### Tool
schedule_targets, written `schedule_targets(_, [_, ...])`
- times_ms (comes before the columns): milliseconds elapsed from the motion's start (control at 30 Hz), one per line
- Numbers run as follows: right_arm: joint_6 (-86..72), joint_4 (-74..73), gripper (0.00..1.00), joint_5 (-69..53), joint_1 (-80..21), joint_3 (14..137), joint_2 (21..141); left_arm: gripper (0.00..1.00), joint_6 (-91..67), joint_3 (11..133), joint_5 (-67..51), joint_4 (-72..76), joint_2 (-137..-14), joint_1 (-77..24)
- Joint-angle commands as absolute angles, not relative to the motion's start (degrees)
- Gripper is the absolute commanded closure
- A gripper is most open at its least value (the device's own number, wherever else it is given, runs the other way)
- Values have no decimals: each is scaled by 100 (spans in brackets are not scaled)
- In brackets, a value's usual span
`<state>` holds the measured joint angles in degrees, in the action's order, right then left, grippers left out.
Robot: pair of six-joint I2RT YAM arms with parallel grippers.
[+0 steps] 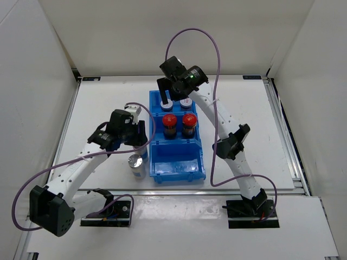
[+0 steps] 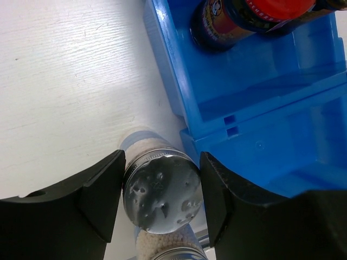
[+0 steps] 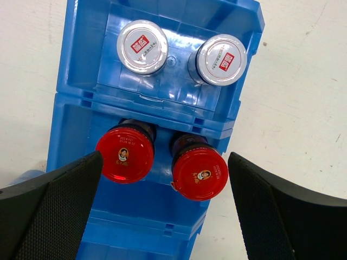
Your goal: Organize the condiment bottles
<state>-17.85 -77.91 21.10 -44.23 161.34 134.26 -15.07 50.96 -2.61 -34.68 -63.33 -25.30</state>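
Note:
My left gripper [image 2: 161, 184] is partly open around the cap of a silver-capped bottle [image 2: 161, 192] that stands on the table just left of the blue bin [image 2: 282, 108]. A second silver-capped bottle [image 1: 135, 161] stands beside it, nearer my base. In the top view my left gripper [image 1: 139, 142] hides the top of the first bottle. Two red-capped bottles [image 3: 125, 153] [image 3: 199, 172] stand in the bin's middle compartment. Two grey-lidded bottles [image 3: 142, 46] [image 3: 221, 59] stand in its far compartment. My right gripper [image 1: 169, 91] hovers open above the bin's far end, holding nothing.
The bin's near compartment [image 1: 178, 165] holds nothing. White walls close in the table at the back and on both sides. Purple cables loop over both arms. Bare tabletop [image 1: 249, 124] lies right of the bin.

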Motion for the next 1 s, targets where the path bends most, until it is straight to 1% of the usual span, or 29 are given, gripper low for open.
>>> schedule_targets(0, [-1872,-9343,1,2328,-4412,16119,13043,34,-1512,4983,-220,-3516,-6293,-2584])
schedule_targets(33, [-1924,-9343,1,2329,-4412,16119,12991,30,-1512,4983,-220,-3516,-6293,-2584])
schedule_targets(67, [-1925,-9343,1,2329,-4412,16067,12990,17,-1460,4983,-220,-3516,-6293,-2645])
schedule_targets(100, [-1925,-9343,1,2329,-4412,16066,12990,12,-1459,4931,-168,-3516,-6293,-2646])
schedule_targets(133, [-1925,-9343,1,2329,-4412,16066,12990,9,-1459,4931,-167,-3516,-6293,-2698])
schedule_targets(300, [-2030,-9343,1,2382,-4412,15944,12938,8,-1459,4931,-114,-3516,-6293,-2698])
schedule_targets(333, [-2030,-9343,1,2382,-4412,15943,12885,10,-1459,4878,-114,-3516,-6293,-2750])
schedule_targets(467, [-2092,-9343,1,2435,-4412,15768,12762,31,-1345,4878,26,-3516,-6240,-2804])
schedule_targets(500, [-2144,-9343,1,2435,-4412,15689,12762,40,-1275,4965,226,-3577,-6240,-2804])
schedule_targets(533, [-2145,-9343,1,2487,-4412,15636,12701,46,-1274,5035,359,-3664,-6240,-2804])
schedule_targets(567, [-2145,-9343,1,2487,-4412,15584,12639,51,-1214,5219,674,-3665,-6240,-2804])
schedule_targets(600, [-2145,-9343,1,2540,-4412,15505,12639,61,-1152,5334,825,-3735,-6240,-2804])
schedule_targets(667, [-2145,-9343,1,2601,-4412,15452,12516,70,-1073,5693,1228,-3788,-6301,-2804])
schedule_targets(700, [-2145,-9343,1,2671,-4412,15390,12446,77,-994,5826,1483,-3788,-6302,-2804])
schedule_targets(767, [-2145,-9343,1,2672,-4412,15390,12367,87,-871,6255,1720,-3788,-6381,-2804])
schedule_targets(800, [-2092,-9343,1,2733,-4412,15390,12305,89,-818,6406,1836,-3788,-6433,-2804])
schedule_targets(867, [-2092,-9343,1,2847,-4412,15118,12059,89,-677,6748,1925,-3735,-6503,-2804])
schedule_targets(900, [-2092,-9343,1,2952,-4360,15004,11867,89,-529,7150,1846,-3735,-6591,-2804])
schedule_targets(967, [-2363,-9343,1,3084,-4298,14556,11647,89,-457,7522,1390,-3735,-6661,-2804])
